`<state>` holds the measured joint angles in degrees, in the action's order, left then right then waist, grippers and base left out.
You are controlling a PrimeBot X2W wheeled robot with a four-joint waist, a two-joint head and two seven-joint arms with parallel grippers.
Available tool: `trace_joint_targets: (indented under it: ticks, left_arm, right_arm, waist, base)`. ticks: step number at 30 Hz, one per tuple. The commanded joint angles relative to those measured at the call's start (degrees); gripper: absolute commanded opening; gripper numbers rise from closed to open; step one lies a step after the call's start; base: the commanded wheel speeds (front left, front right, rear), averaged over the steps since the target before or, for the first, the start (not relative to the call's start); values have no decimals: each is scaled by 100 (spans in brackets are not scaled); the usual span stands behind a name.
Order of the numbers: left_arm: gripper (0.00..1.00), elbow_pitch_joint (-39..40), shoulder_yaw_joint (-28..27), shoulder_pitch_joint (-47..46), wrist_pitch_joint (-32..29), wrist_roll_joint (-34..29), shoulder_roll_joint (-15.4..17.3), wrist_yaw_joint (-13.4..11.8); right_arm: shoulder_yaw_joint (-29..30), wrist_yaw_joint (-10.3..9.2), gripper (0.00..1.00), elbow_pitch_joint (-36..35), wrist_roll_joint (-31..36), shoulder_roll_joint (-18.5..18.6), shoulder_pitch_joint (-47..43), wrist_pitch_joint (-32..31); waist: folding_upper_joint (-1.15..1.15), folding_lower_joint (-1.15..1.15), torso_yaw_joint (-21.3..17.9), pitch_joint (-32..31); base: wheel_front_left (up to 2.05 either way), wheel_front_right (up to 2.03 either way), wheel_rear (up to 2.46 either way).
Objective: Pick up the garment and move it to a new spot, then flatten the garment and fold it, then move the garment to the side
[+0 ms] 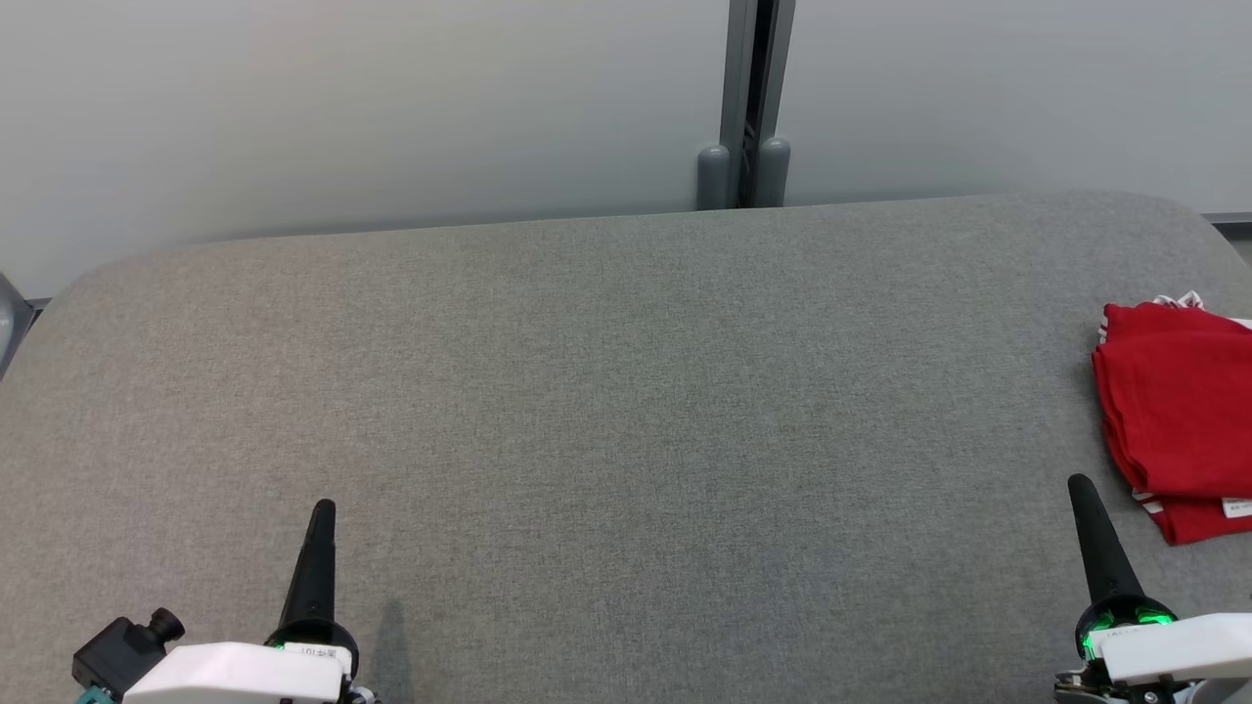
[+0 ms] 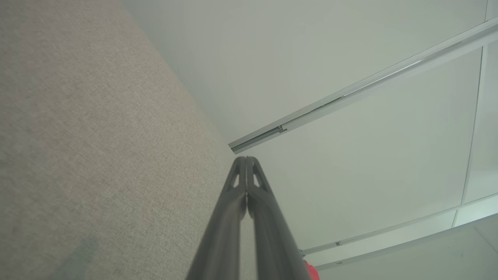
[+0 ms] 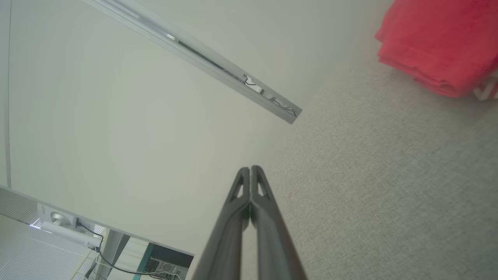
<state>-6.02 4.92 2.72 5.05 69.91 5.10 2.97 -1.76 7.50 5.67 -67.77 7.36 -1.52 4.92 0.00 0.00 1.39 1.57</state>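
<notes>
Nearest to me, my left gripper [image 1: 321, 518] rests low over the near edge of the grey padded surface [image 1: 606, 391]. Its two fingers are pressed together and there is nothing between them; its wrist view shows the same. My right gripper [image 1: 1084, 494] stands on the other side in the same way, fingers closed tight and empty. A little beyond it and to its right lies the red garment [image 1: 1179, 411], near that gripper but apart from it, at the right border of the surface. It looks folded in several layers, so I judge that picking, flattening and folding are done and that it already lies at the side; little or nothing seems left. I cannot be fully sure, because the head view cuts the garment at its right edge and the right wrist view shows one corner only. I cannot say what kind of garment it is, and the small white label [image 1: 1237, 506] is too small to read. Behind the surface is the pale wall [image 1: 391, 98] with a dark post [image 1: 748, 98].
</notes>
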Motion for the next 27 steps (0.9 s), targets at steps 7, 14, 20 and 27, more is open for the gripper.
trace_joint_targets:
  ticks: [7, 14, 20, 27]
  left_arm:
    - [0, 72, -81, -146, -102, 497, 71, 101]
    - [0, 76, -120, -144, -181, 851, 87, 148]
    - [0, 80, -147, -148, -232, 1103, 96, 183]
    - [0, 86, -184, -149, -297, 1421, 103, 224]
  right_arm:
    - [78, -1, 0, -111, -608, 96, -57, -103]
    - [112, -1, 0, -132, -1045, 131, -101, -182]
    - [137, 0, 0, -151, -1340, 155, -119, -229]
    - [170, 0, 0, -177, -1733, 186, -160, -294]
  waist:
    - [0, 0, -18, -21]
    - [0, 0, -35, -40]
    - [0, 0, -46, -53]
    - [0, 0, -63, -71]
  base:
    - [0, 0, 0]
    - [0, 0, 0]
    - [0, 0, 0]
    - [0, 0, 0]
